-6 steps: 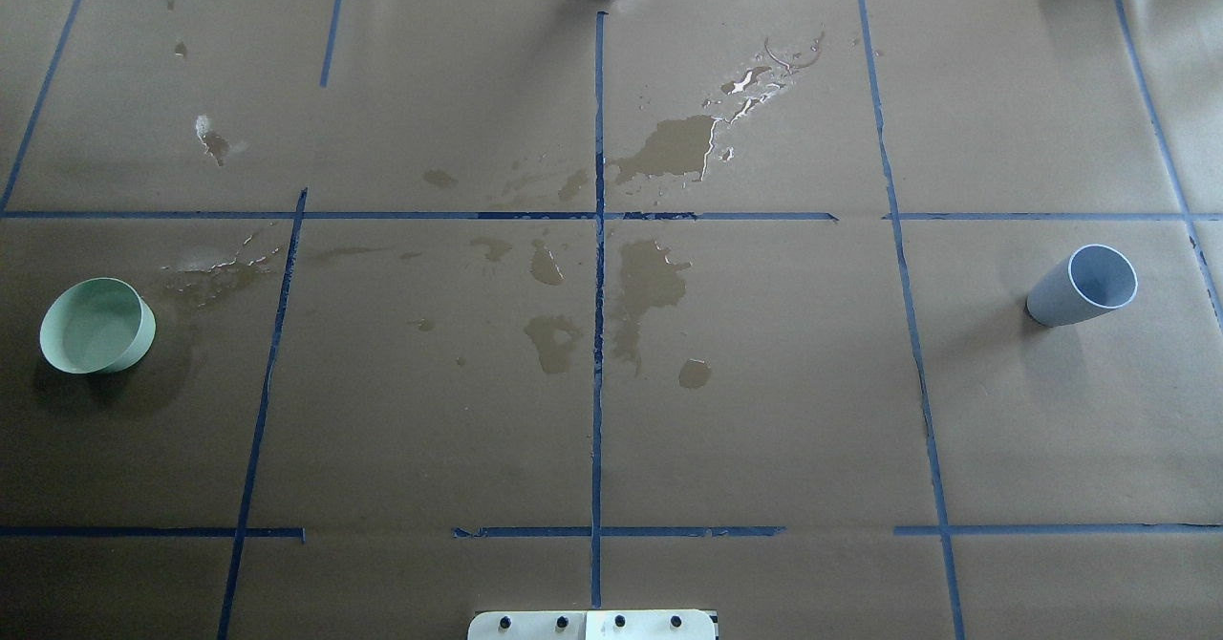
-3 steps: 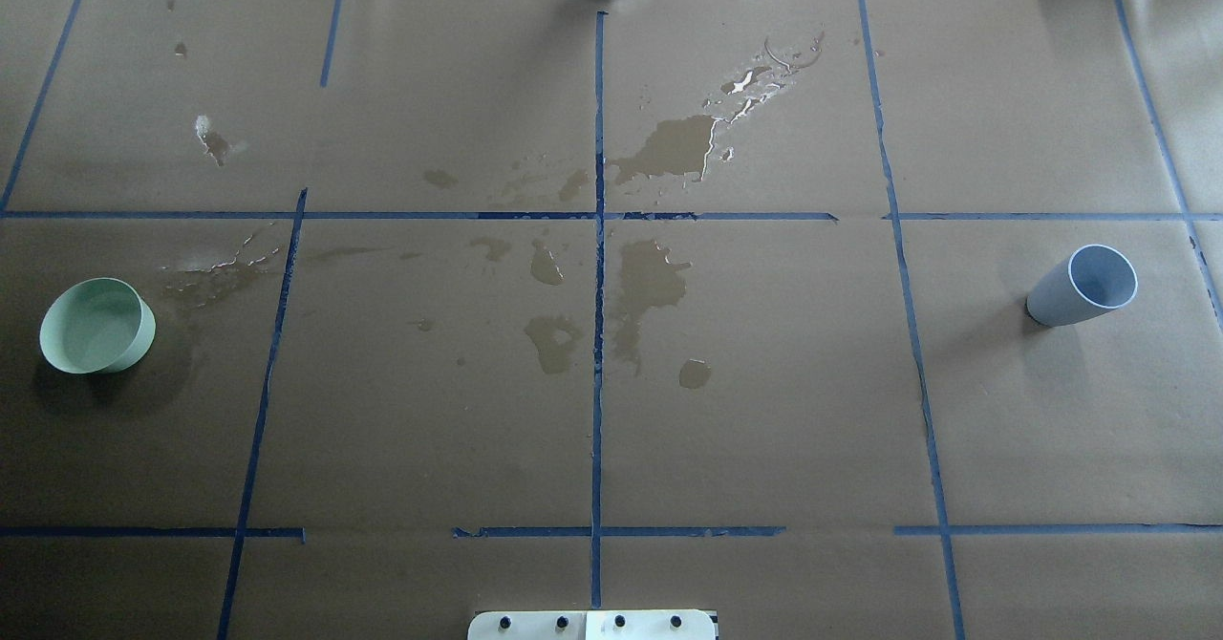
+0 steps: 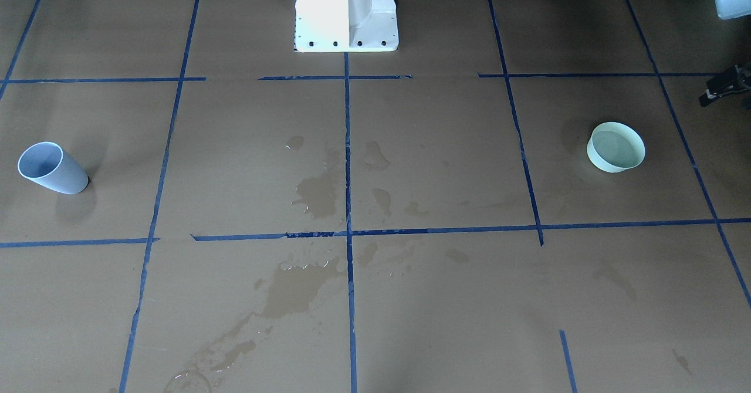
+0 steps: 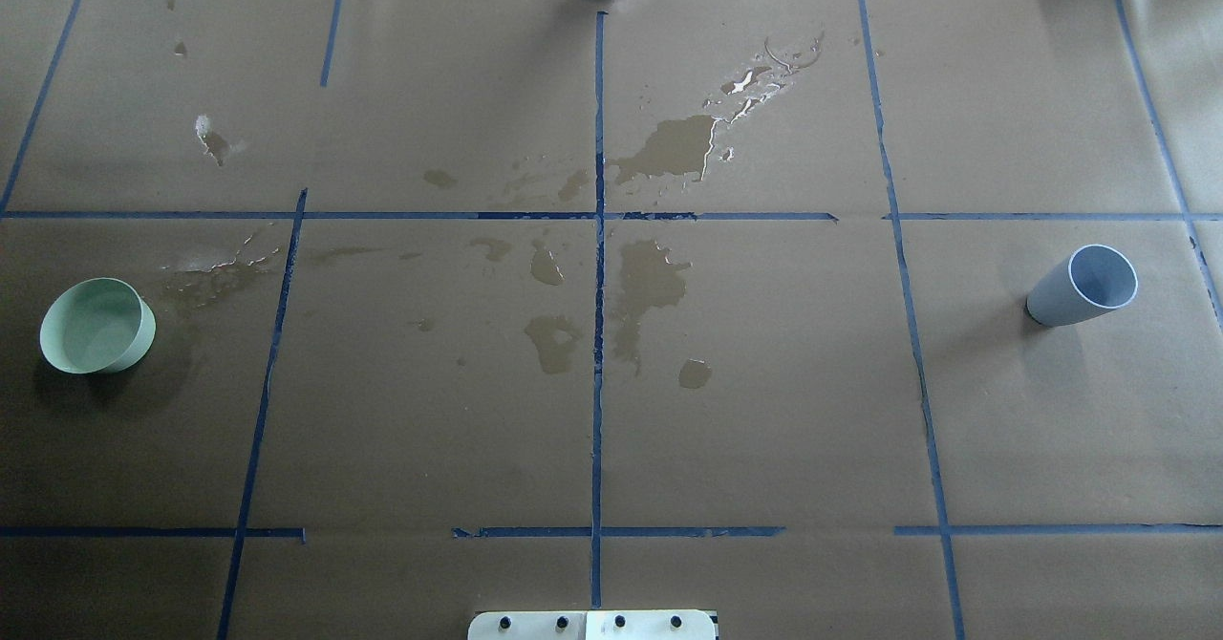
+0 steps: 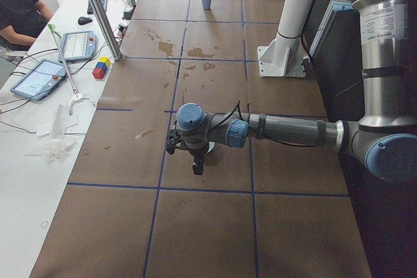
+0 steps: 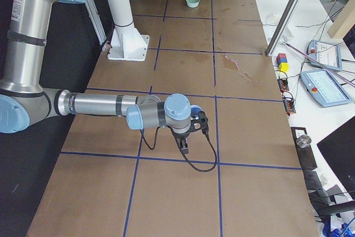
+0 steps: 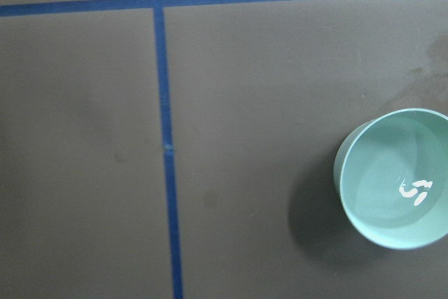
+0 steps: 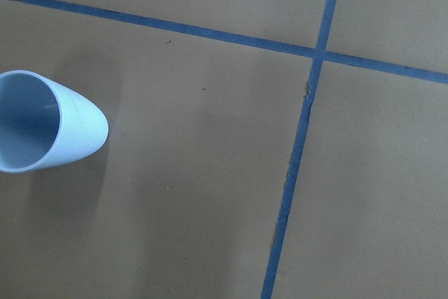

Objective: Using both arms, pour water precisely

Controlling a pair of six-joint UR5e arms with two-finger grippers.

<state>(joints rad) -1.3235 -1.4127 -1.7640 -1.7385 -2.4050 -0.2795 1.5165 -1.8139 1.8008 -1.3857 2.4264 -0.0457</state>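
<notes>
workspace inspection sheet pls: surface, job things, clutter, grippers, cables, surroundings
surface: brown paper table, blue tape grid, wet stains around the centre
job's things: green bowl on the robot's left holds water; blue cup upright on its right, contents unclear
clutter: coloured blocks and tablets on the side bench
grippers: left gripper and right gripper hang above the table, touching neither vessel; open or shut cannot be told
cables: black cable loops from the right wrist
surroundings: white pedestal; seated person
</notes>
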